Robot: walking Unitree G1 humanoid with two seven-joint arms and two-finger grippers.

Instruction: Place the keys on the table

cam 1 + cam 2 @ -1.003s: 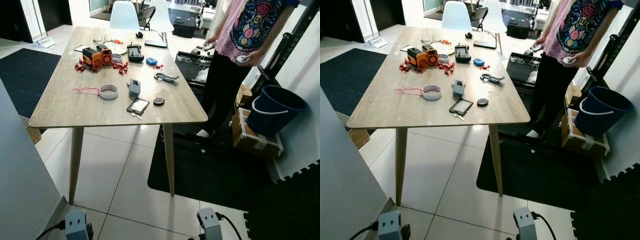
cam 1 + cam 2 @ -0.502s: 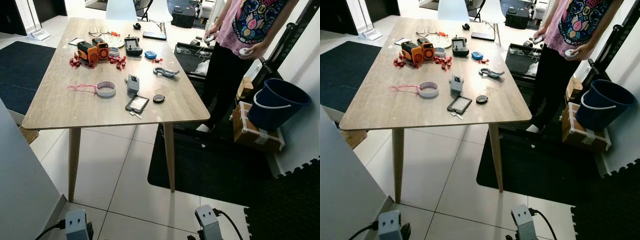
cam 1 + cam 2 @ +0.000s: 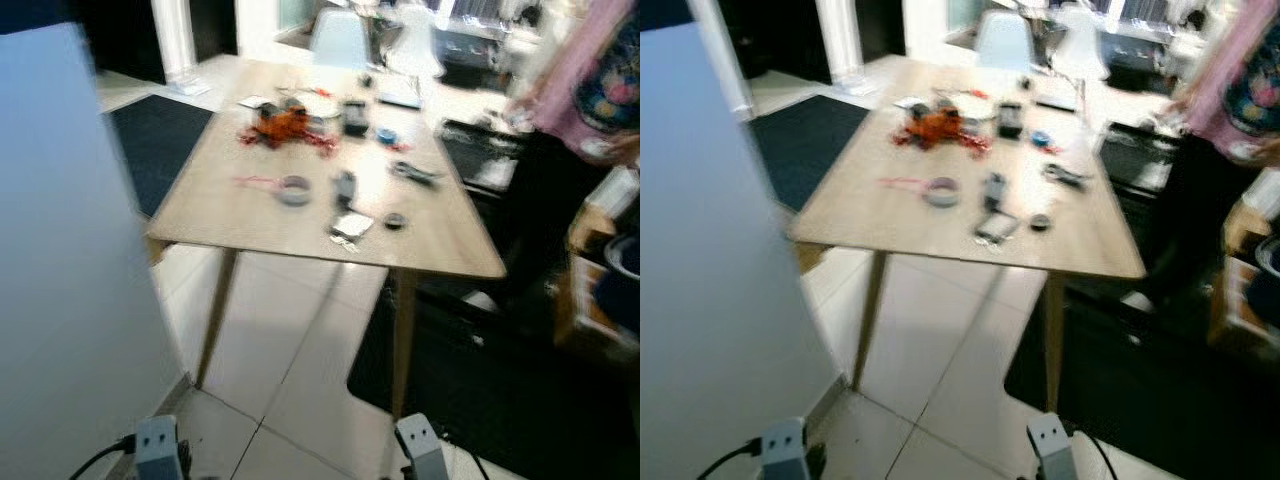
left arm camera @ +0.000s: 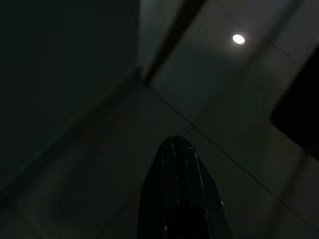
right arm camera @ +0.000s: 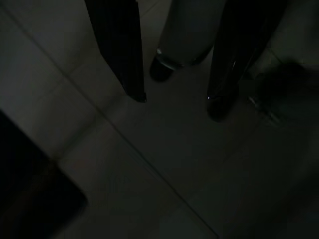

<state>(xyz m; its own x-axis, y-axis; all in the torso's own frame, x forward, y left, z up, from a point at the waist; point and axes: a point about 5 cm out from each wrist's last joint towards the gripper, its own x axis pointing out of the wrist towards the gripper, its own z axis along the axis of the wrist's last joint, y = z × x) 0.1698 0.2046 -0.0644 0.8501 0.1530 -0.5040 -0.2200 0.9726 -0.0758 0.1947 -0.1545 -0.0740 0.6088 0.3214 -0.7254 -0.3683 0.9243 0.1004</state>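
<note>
A light wooden table [image 3: 250, 215] on slim wooden legs is standing on pale floor tiles [image 3: 290, 380], well ahead of both hanging arms and blurred. Lying on its top are a ring of tape [image 3: 294, 189] with a pink cord, a small grey device [image 3: 344, 186], a flat dark-framed item [image 3: 352, 225] nearest the arms, and a small black disc [image 3: 395, 220]. Farther off are sitting an orange cluster [image 3: 283, 124] and a black box [image 3: 354, 116]. A dark mat [image 3: 470, 390] is lying on the tiles beside the table.
</note>
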